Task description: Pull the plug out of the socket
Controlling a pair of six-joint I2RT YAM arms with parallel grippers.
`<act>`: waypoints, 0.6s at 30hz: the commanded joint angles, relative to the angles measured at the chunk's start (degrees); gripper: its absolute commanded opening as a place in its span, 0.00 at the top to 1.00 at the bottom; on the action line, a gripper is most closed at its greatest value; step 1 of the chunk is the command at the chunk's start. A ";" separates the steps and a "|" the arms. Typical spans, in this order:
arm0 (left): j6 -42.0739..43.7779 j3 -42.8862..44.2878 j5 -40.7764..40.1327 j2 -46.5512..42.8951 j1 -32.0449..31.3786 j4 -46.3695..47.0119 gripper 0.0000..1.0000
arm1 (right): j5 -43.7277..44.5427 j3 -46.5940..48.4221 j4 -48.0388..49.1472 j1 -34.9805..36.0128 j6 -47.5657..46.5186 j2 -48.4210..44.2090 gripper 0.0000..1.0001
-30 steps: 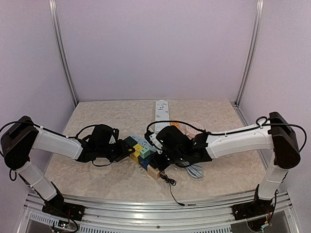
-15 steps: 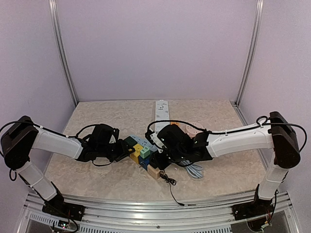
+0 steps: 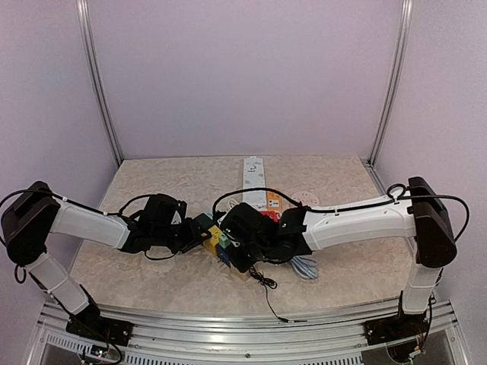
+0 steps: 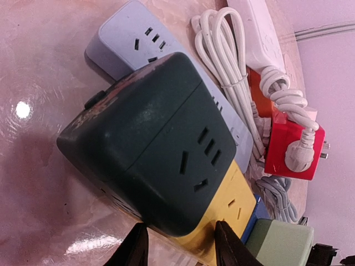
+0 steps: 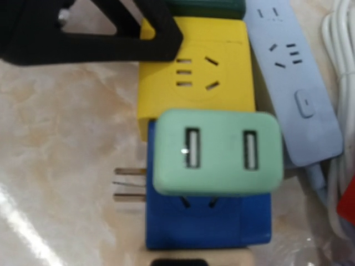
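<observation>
A chain of socket cubes lies mid-table: dark green (image 4: 150, 144), yellow (image 4: 233, 205), blue (image 5: 205, 227), beige (image 5: 244, 257). A mint-green plug (image 5: 217, 151) with two USB ports sits on top of the blue cube. My left gripper (image 4: 183, 246) is shut on the chain, its fingers (image 4: 136, 246) flanking the joint between the dark green and yellow cubes. In the top view my right gripper (image 3: 234, 247) is just right of the plug. Its fingers do not show in the right wrist view. It is shut, and I cannot see anything held.
A pale blue power strip (image 5: 291, 83) lies against the cubes. Beyond it are a white cable bundle (image 4: 233, 72), a red cube (image 4: 291, 149) with a white plug, and a white power strip (image 3: 253, 173). A black cable (image 3: 268, 293) trails toward the near edge.
My right arm has swung left, so its gripper now partly covers the blue cube and the mint-green plug. My left arm and the cubes have not moved.
</observation>
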 commanded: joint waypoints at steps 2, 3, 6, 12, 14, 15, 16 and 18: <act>1.41 -0.41 0.06 2.25 -1.36 -7.12 0.60 | 7.92 3.48 -3.38 1.63 -2.08 4.35 1.00; 1.45 -0.41 0.05 2.21 -1.36 -7.14 0.60 | 7.69 3.37 -3.25 1.67 -2.02 4.33 1.00; 1.46 -0.41 -0.16 2.04 -1.36 -7.31 0.60 | 6.83 2.90 -2.24 1.62 -1.75 3.80 1.00; 1.52 -0.41 -0.31 1.83 -1.36 -7.49 0.60 | 2.89 1.41 0.61 1.30 -0.74 2.51 1.00; 1.54 -0.41 -0.33 1.81 -1.36 -7.62 0.60 | 1.00 0.48 1.92 0.79 -0.02 2.03 1.00; 1.54 -0.41 -0.48 1.81 -1.36 -7.71 0.60 | -0.05 -0.11 2.57 0.31 0.42 1.70 1.00; 1.51 -0.45 -0.52 1.77 -1.36 -7.75 0.60 | -1.26 -0.78 3.36 -0.21 0.85 1.31 1.00; 1.50 -0.54 -0.53 1.66 -1.36 -7.76 0.60 | -4.77 -2.95 6.14 -1.76 1.88 -0.13 1.00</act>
